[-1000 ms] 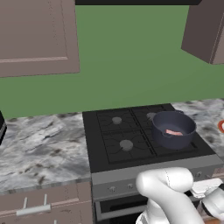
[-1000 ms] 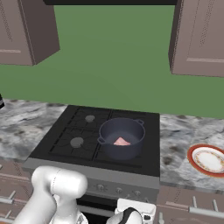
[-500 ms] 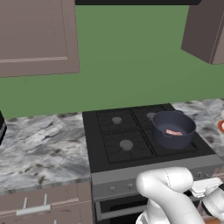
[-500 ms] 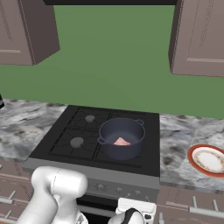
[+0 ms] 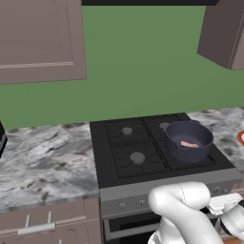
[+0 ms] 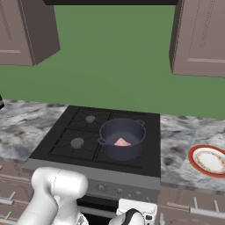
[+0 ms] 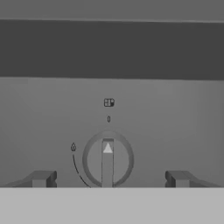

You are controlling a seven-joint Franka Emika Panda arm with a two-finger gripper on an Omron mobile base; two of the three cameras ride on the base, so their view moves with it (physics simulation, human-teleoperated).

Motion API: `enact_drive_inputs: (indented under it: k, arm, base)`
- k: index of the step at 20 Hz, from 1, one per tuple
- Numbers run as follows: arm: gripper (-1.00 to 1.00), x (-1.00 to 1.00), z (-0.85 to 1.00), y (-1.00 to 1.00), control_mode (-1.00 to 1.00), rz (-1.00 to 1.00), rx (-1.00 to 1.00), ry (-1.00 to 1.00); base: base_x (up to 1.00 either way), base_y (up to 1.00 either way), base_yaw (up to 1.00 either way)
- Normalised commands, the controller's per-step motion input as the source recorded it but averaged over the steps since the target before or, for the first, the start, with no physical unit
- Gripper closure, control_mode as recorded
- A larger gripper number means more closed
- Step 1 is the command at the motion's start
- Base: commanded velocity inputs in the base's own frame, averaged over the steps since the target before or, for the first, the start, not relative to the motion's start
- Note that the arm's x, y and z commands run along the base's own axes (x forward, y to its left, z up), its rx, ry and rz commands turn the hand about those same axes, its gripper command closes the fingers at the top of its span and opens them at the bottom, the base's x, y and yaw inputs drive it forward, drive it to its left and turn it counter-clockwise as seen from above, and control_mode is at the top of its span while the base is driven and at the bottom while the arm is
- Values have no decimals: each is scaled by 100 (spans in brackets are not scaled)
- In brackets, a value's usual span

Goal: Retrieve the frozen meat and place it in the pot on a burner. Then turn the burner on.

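At the bottom of the hand view, the two-finger gripper (image 7: 107, 178) stands spread wide and empty, straddling the round grey stove knob (image 7: 107, 159), probably to turn it. Farther back, mid-frame, the pinkish-red frozen meat strip (image 6: 121, 142) lies inside the dark blue-grey round pot (image 6: 121, 139) on a burner.

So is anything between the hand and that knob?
Nothing visible. In the hand view the knob sits centred between the open fingertips, with only bare stove panel around it. The meat already lies in the pot.
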Motion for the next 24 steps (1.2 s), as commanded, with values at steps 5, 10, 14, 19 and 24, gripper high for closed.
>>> enact_drive_inputs:
  k: [5,10,14,19,24]
  arm:
    - [-100,0,22,23,-100,0,0,-7]
    - [-100,0,-1,-7,-100,0,0,-1]
    - [-100,0,-12,-35,-100,0,0,0]
    - [-100,0,0,-8,-100,0,0,0]
    - [-100,0,0,-4,-100,0,0,0]
  base:
    - [0,0,0]
    - [0,0,0]
    - [0,0,0]
    - [0,0,0]
    - [0,0,0]
